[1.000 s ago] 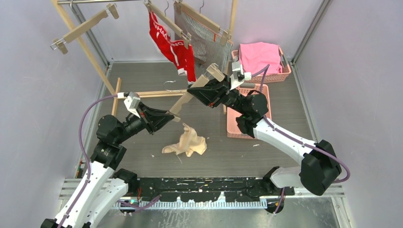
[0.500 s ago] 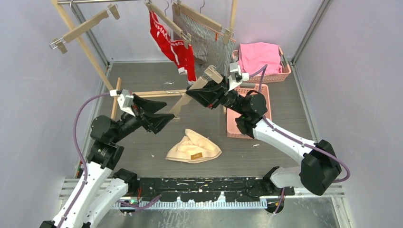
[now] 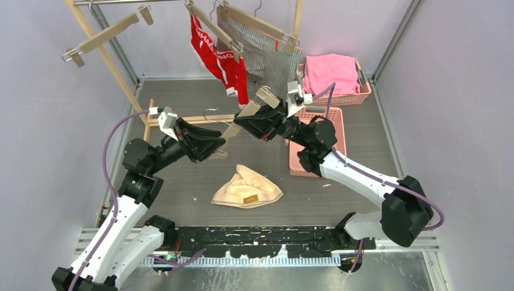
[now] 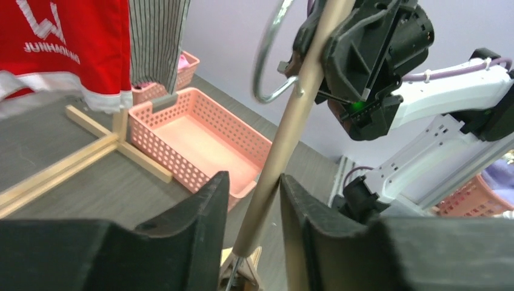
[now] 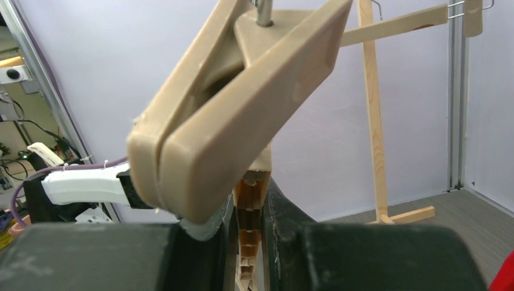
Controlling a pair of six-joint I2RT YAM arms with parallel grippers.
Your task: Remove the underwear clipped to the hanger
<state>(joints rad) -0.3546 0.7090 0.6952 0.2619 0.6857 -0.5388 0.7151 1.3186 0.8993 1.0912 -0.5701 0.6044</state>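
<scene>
The cream underwear (image 3: 247,188) lies loose on the tabletop (image 3: 351,194) while the right hand (image 3: 240,124) clamps the wooden hanger (image 3: 252,107) and the left hand (image 3: 218,147) straddles its bar, fingers narrowly parted

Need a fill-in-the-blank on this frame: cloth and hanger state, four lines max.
The underwear lying on the table is ____ in colour. The right tool grips a hanger with ____ clipped to it. The cloth in the far basket is ____. Beside the red underwear, the other hanging piece is ____.
Missing words: cream; nothing; pink; striped.
</scene>
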